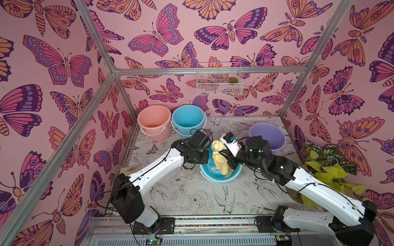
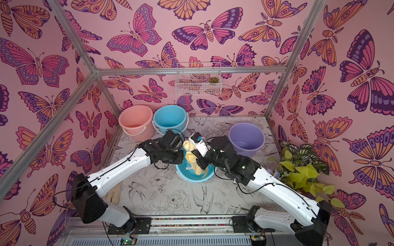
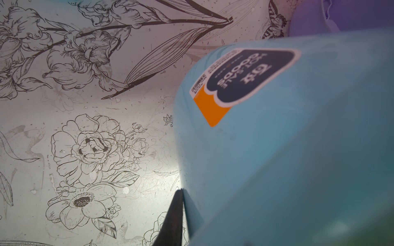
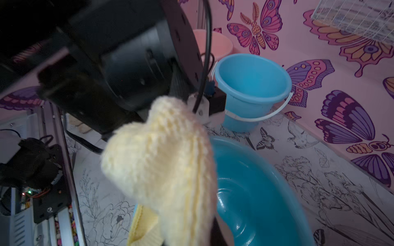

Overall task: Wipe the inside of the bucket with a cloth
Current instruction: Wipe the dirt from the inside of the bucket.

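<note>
Butterflies cover the pink walls (image 1: 64, 64) around the flower-printed desk (image 1: 191, 198). At the centre of both top views we see the bucket (image 1: 221, 180), blue, with its mouth open toward the camera.

The left fingers (image 3: 173, 217) are together on the rim at its left side. In the left wrist view one dark finger lies against the outer wall, and a navy and orange sticker (image 3: 241, 83) sits farther along that wall.

The right fingers (image 1: 230, 162) are clamped on the cloth (image 1: 219, 161). It is pale yellow and bunched, and it hangs from above the rim down into the mouth. We cannot tell whether its lower end touches the inside wall. In the right wrist view the cloth (image 4: 162, 166) hides those fingers.

Left of centre a pink bucket (image 1: 154, 122) and a rear blue bucket (image 1: 188, 120) stand just beside each other. A purple bucket (image 1: 267, 136) stands right of centre, behind the right arm. A tan rag (image 2: 115, 191) lies under the left arm at lower left, and a plant (image 1: 328, 164) sits at the right.
</note>
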Robot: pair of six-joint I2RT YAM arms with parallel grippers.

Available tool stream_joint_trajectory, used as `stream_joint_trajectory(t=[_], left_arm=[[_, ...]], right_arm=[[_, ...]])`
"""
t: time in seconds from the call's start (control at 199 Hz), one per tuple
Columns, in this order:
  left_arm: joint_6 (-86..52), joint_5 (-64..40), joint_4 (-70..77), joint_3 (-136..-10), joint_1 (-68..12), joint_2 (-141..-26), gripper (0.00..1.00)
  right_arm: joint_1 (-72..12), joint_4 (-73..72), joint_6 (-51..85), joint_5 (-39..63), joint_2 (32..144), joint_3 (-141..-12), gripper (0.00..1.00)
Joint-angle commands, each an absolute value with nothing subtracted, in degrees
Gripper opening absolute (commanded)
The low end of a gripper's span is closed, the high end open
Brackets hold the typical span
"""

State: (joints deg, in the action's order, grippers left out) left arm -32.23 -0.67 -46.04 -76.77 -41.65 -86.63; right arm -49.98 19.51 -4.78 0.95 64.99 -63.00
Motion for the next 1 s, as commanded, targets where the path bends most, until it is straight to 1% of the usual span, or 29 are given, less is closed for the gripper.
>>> stream_joint_trajectory(t=[0.0, 0.121, 0.221, 0.402, 0.472, 0.658, 0.809, 0.914, 1.0], left_arm=[[-31.7, -2.7, -44.2, -76.1, -41.8, -84.2, 0.0], [-31.7, -3.1, -44.2, -76.0, -42.2, -83.6, 0.0], [-31.7, -2.7, -44.4, -75.8, -42.7, -83.0, 0.0], [-31.6, -2.4, -44.5, -75.3, -43.7, -82.1, 0.0], [-31.4, -2.4, -44.6, -75.5, -44.2, -82.1, 0.0], [-31.5, -2.2, -44.5, -75.4, -45.3, -82.0, 0.0], [-31.0, -2.5, -44.5, -75.4, -45.9, -81.5, 0.0], [-30.5, -2.9, -44.5, -75.4, -46.0, -80.8, 0.0], [-30.4, -2.9, -44.8, -75.1, -46.1, -80.1, 0.0]], right_arm=[[-50.3, 18.7, -13.5, -1.3, 66.0, -60.8, 0.0], [-50.3, 18.4, -25.7, -0.5, 67.0, -57.6, 0.0], [-50.3, 19.2, -36.9, -2.2, 68.4, -56.6, 0.0], [-50.3, 22.9, -56.0, -4.3, 72.6, -58.9, 0.0], [-50.3, 25.4, -61.5, -4.4, 75.1, -60.4, 0.0], [-50.3, 30.0, -68.4, -3.7, 82.0, -64.4, 0.0], [-50.3, 26.7, -70.1, -4.1, 86.2, -65.4, 0.0], [-50.3, 21.3, -70.3, -8.0, 88.7, -65.2, 0.0], [-50.3, 16.7, -70.9, -13.5, 89.7, -64.9, 0.0]])
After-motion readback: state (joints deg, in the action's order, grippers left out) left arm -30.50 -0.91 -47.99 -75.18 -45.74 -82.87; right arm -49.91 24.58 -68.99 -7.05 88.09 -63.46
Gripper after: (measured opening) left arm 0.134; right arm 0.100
